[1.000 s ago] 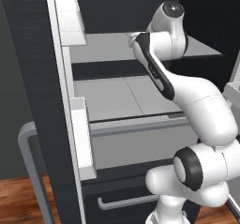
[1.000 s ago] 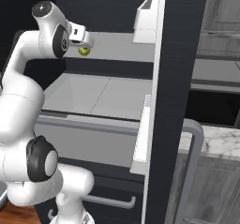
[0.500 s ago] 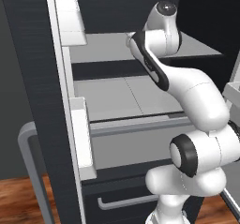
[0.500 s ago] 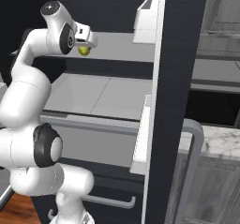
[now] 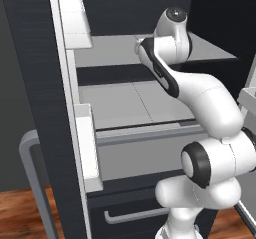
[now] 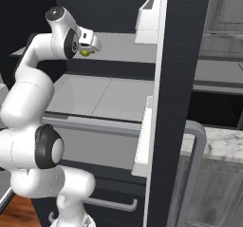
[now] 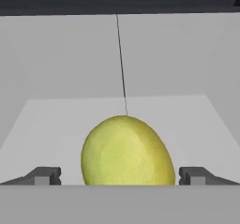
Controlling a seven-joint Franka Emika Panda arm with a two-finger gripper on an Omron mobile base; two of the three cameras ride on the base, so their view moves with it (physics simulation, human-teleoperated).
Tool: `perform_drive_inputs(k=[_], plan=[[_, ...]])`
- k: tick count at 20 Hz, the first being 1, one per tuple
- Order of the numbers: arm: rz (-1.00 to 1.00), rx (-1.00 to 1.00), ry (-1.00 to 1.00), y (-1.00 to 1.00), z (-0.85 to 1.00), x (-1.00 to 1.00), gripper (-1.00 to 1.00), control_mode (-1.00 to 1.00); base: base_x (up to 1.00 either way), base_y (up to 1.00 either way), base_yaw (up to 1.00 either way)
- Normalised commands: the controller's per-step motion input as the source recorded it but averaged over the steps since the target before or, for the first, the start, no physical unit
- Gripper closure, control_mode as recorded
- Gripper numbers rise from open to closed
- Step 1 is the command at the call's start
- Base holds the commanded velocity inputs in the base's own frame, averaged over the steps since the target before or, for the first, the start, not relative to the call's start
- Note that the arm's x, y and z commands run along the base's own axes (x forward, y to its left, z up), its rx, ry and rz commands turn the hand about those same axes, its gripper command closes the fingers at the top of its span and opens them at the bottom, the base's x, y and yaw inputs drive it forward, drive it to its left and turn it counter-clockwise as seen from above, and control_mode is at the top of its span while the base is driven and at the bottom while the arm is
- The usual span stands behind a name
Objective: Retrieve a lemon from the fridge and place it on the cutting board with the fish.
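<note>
1. The fridge (image 6: 175,79) stands with its door open; pale grey shelves are exposed, and a handled drawer sits low at the front. Both base views match the earlier ones, so the base is parked.

2. The arm has swung further in over the last second: the upper joint sits higher and deeper over the upper shelf (image 5: 110,50) than before, and the wrist has closed in on the fruit. This reads as the final stretch of the reach.

3. The gripper (image 6: 87,48) hovers at the upper shelf, toward its left side as the right base view shows it, near the front edge.

4. Fingers: spread as wide as they go, holding nothing. In the hand view one tip (image 7: 44,176) stands on either side of the fruit, with a visible gap on both sides.

5. The lemon (image 7: 126,152) rests on the upper shelf, centred between the tips and large in the hand view. In the right base view it peeks out just under the wrist, yellow-green.

6. Judgement: alignment looks good and the grasp is not yet made. Next comes a short advance, then closing. A round fruit may roll or squirt out if pinched off-centre. The carry to the cutting board is all still ahead.
</note>
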Motion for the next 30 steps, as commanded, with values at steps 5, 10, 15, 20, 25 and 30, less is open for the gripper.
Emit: perform_drive_inputs(k=[5, 10, 15, 20, 25, 30], plan=[[0.00, 0.00, 0.00, 0.00, -0.09, 0.14, -1.00, -1.00, 0.00, 0.00, 0.00], [0.00, 0.00, 0.00, 0.00, -0.03, 0.05, -1.00, -1.00, 0.00, 0.00, 0.00], [0.00, 0.00, 0.00, 0.00, -0.02, 0.02, -1.00, -1.00, 0.00, 0.00, 0.00], [0.00, 0.00, 0.00, 0.00, -0.05, 0.00, 1.00, -1.00, 0.00, 0.00, 0.00], [0.00, 0.00, 0.00, -0.03, -0.09, 0.01, 1.00, -1.00, 0.00, 0.00, 0.00], [0.00, 0.00, 0.00, 0.00, -0.01, 0.00, 1.00, -1.00, 0.00, 0.00, 0.00]])
